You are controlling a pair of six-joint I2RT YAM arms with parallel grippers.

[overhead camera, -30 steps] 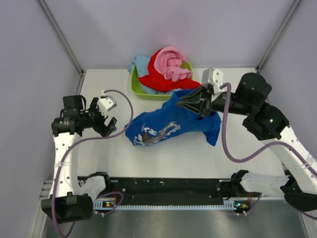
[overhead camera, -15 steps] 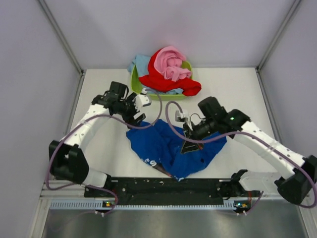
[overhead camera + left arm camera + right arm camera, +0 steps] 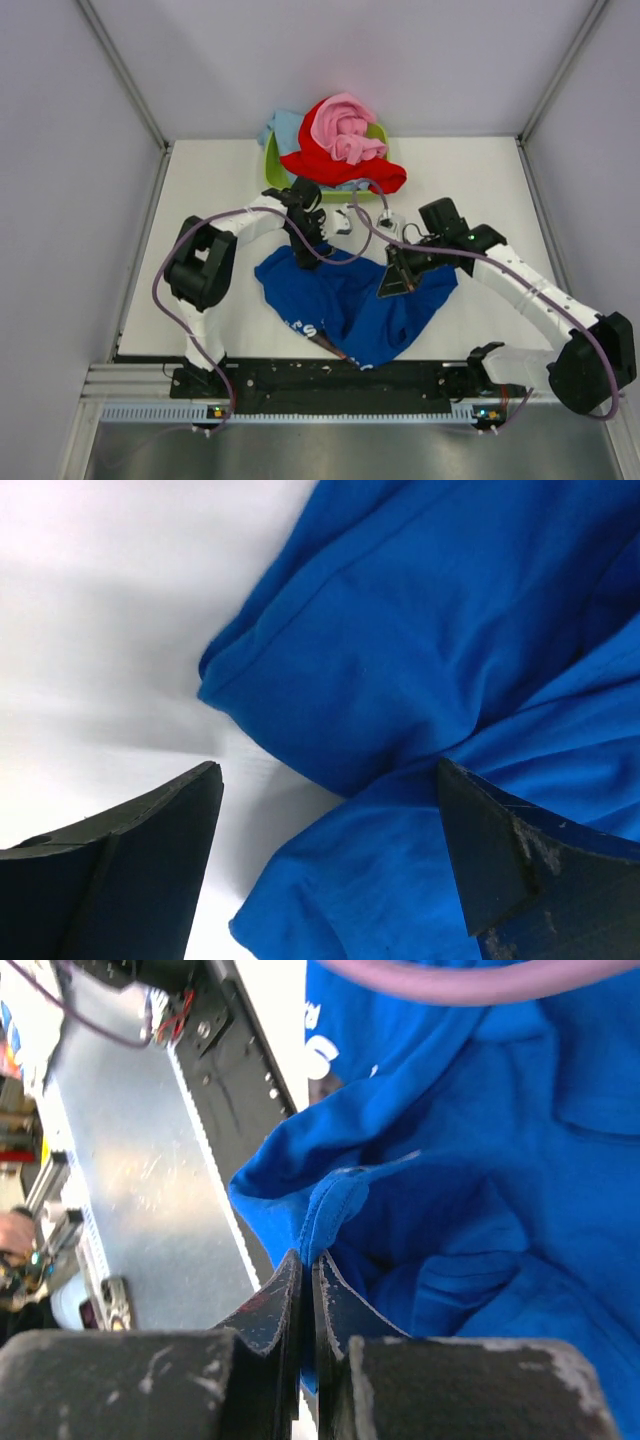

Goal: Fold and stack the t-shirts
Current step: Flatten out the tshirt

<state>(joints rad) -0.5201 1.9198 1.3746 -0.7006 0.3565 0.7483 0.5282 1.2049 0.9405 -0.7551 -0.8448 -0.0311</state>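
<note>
The royal blue t-shirt (image 3: 350, 300) lies crumpled at the table's front middle, its print partly showing near the front edge. My right gripper (image 3: 392, 285) is shut on a hemmed edge of the blue t-shirt (image 3: 450, 1160) and holds it lifted. My left gripper (image 3: 308, 238) is open just above the shirt's back left edge; blue cloth (image 3: 420, 670) lies between and beyond its fingers. The red t-shirt (image 3: 335, 165), pink t-shirt (image 3: 340, 125) and light blue t-shirt (image 3: 283, 128) are heaped in the tub.
The lime green tub (image 3: 275, 178) stands at the back middle of the white table (image 3: 210, 190). A black rail (image 3: 340, 380) runs along the front edge. Grey walls close in both sides.
My left arm has swung right and forward to the blue shirt's back edge. My right gripper has come well down with the cloth still in it; the shirt has spread a little.
</note>
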